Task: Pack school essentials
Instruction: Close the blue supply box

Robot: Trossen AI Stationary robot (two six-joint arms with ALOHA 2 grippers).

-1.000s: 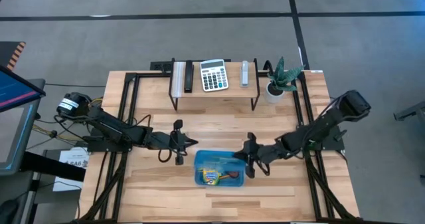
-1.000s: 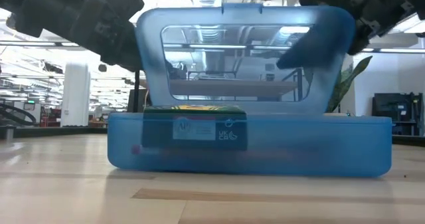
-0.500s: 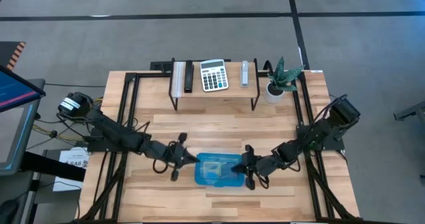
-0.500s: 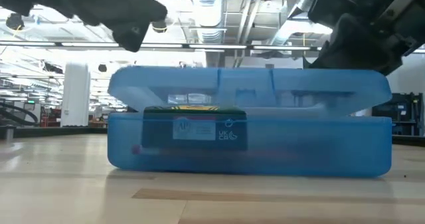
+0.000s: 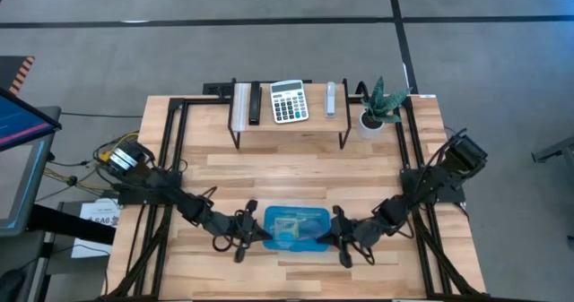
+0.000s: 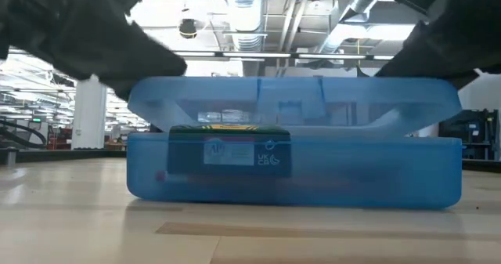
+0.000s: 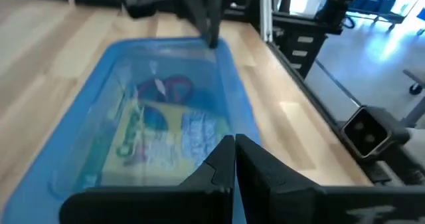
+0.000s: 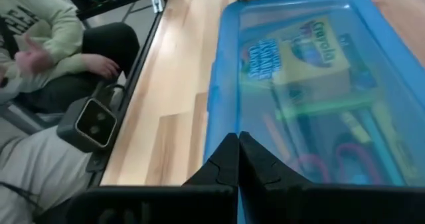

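Lying between both closed grippers, left gripper (image 5: 254, 237) and right gripper (image 5: 333, 238): blue box (image 5: 295, 226).

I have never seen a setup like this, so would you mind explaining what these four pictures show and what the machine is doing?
This is a robot with two dark arms at a wooden table, each ending in a two-finger gripper. One picture looks straight down, one sits at table height, and two come from cameras on the wrists. In the middle lies a blue plastic pencil case with its clear lid partly open; through the lid you can see a crayon box and red-handled scissors. The left gripper and the right gripper are both shut, one at each end of the case, holding nothing. On a small shelf at the back stands a calculator, with a potted plant beside it. A seated person shows beyond the table.
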